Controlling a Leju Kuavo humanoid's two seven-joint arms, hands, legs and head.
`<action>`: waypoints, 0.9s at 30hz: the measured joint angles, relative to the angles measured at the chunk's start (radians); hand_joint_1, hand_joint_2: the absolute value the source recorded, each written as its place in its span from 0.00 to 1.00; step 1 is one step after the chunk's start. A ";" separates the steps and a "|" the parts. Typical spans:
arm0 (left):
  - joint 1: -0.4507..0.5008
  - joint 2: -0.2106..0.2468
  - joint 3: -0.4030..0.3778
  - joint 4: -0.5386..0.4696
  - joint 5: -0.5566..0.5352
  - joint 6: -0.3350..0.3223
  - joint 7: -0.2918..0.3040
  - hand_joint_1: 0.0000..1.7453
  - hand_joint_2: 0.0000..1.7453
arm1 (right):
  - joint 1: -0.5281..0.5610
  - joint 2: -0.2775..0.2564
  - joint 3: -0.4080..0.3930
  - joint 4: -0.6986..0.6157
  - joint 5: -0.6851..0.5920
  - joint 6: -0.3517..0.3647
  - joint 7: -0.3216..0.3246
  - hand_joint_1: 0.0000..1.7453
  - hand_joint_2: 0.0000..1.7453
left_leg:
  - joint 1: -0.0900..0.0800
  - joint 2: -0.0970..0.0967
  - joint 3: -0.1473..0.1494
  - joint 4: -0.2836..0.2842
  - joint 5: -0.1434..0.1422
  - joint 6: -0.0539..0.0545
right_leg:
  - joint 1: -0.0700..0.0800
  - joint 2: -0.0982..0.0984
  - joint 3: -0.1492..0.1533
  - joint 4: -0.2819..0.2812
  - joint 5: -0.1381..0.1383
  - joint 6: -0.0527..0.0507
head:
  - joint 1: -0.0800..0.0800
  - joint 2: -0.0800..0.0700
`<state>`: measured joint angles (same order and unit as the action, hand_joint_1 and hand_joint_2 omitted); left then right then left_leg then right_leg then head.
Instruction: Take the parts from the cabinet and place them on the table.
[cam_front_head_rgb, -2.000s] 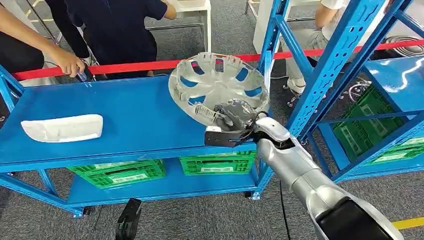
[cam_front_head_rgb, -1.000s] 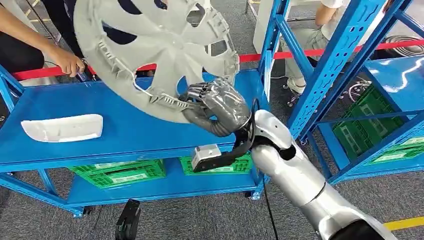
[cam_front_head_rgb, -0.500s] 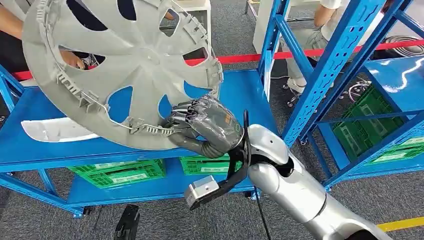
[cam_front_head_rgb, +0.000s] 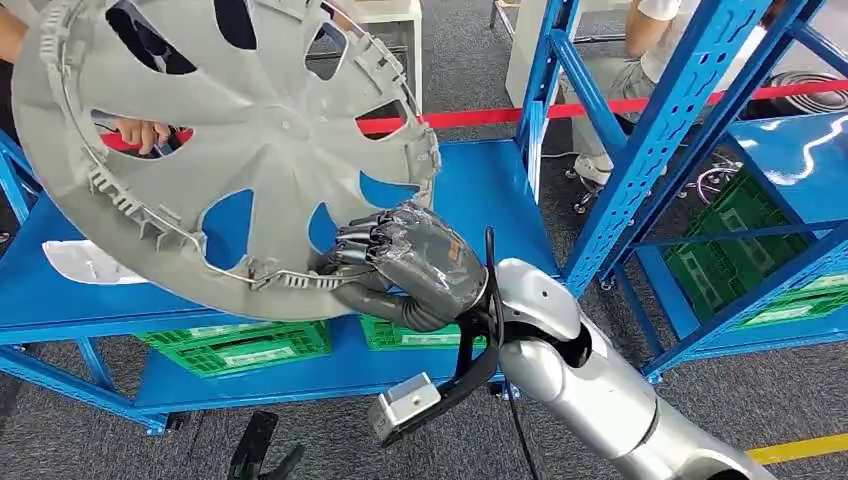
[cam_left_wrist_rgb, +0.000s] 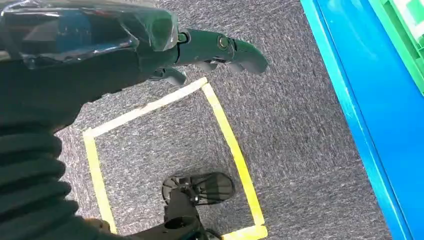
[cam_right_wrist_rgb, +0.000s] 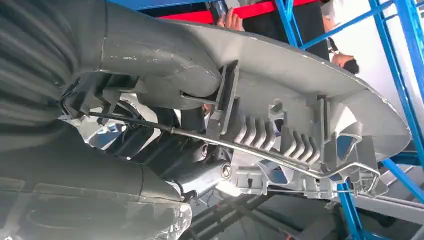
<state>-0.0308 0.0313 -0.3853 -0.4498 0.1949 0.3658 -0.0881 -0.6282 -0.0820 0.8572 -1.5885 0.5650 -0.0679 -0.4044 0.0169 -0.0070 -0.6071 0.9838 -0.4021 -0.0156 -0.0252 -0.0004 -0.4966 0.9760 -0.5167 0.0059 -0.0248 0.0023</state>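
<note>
One large grey plastic spoked wheel cover (cam_front_head_rgb: 225, 150) gripped at lower rim by right hand (cam_front_head_rgb: 415, 262) fingers (cam_front_head_rgb: 352, 245), tilted up-left above blue bench (cam_front_head_rgb: 480, 200).

Head view looks forward and down from high on the body, onto the right hand (cam_front_head_rgb: 415, 262) gripping the hubcap (cam_front_head_rgb: 230, 150) rim, with the blue table (cam_front_head_rgb: 480, 200) beyond it. Right wrist view sits close behind that hand (cam_right_wrist_rgb: 125, 165), facing along it at the hubcap's (cam_right_wrist_rgb: 300, 100) ribbed rim; both views share this grip. Left wrist view looks down past the left hand (cam_left_wrist_rgb: 150, 45) at taped floor (cam_left_wrist_rgb: 300, 150), shelf edge alongside.
</note>
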 joint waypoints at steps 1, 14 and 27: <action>0.001 0.000 0.000 -0.003 0.001 0.001 0.000 0.00 1.00 | 0.000 0.000 0.000 -0.003 0.000 0.005 0.000 1.00 1.00 | 0.000 0.000 0.000 0.000 0.000 0.000 | 0.000 0.000 0.000 0.000 0.000 0.000 | 0.000 0.000; 0.009 0.003 0.000 -0.021 0.013 -0.016 -0.013 0.00 1.00 | 0.028 -0.011 0.016 -0.098 -0.053 0.051 -0.013 1.00 1.00 | 0.000 0.000 0.000 0.000 0.000 0.000 | 0.000 0.000 0.000 0.000 0.000 0.000 | 0.000 0.000; 0.032 0.005 0.006 -0.021 0.045 -0.005 -0.030 0.00 1.00 | 0.059 -0.008 -0.086 -0.107 -0.295 0.056 -0.022 1.00 1.00 | 0.000 0.000 0.000 0.000 0.000 0.000 | 0.000 0.000 0.000 0.000 0.000 0.000 | 0.000 0.000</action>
<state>0.0009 0.0359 -0.3788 -0.4707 0.2396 0.3609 -0.1179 -0.5687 -0.0900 0.7714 -1.6953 0.2696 -0.0123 -0.4265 0.0168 -0.0073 -0.6069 0.9838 -0.4022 -0.0157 -0.0253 -0.0004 -0.4964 0.9759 -0.5167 0.0059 -0.0248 0.0023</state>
